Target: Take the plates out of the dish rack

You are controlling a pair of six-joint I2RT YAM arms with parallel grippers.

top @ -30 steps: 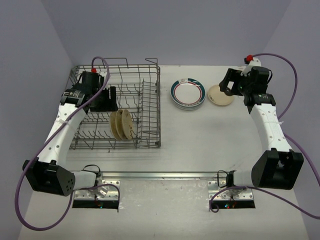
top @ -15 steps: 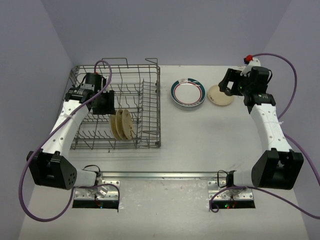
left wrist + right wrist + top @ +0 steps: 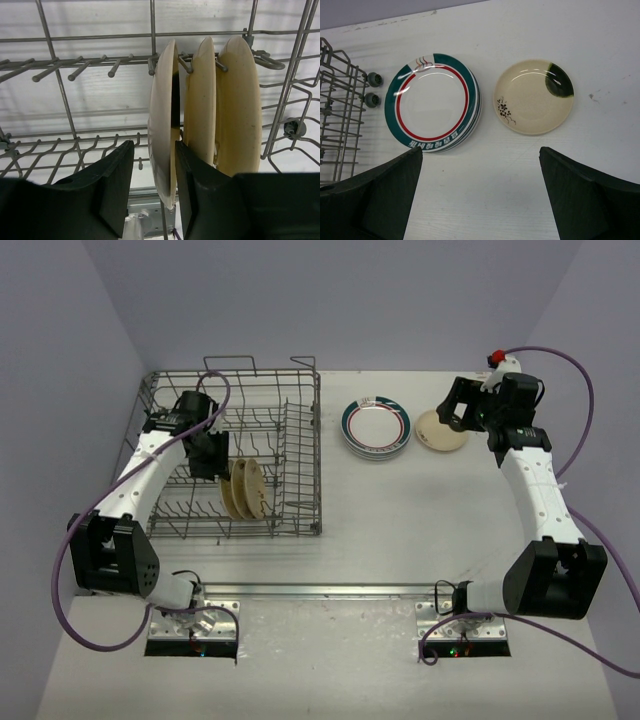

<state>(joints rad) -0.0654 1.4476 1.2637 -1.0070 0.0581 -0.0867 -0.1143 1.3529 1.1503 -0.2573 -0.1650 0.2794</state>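
Observation:
Three tan plates (image 3: 246, 490) stand on edge between the tines of the grey wire dish rack (image 3: 318, 455). My left gripper (image 3: 217, 454) is inside the rack, right beside them. In the left wrist view it (image 3: 154, 150) is open, its jaws straddling the lower rim of the leftmost plate (image 3: 162, 110); the other two plates (image 3: 202, 110) (image 3: 240, 115) stand to its right. My right gripper (image 3: 452, 412) is wide open and empty above the table. Below it lie a stack of green-and-red rimmed plates (image 3: 432, 102) and a tan plate (image 3: 534, 97) with a dark green patch.
The rack's tines (image 3: 60, 75) and side wall (image 3: 295, 75) surround the left gripper. The rack's right edge and two grey wheels (image 3: 370, 90) lie just left of the plate stack (image 3: 376, 426). The lone tan plate (image 3: 441, 430) sits near the table's far right.
My left arm has swung in and its gripper has moved down beside the tan plates in the rack. The right arm has not moved.

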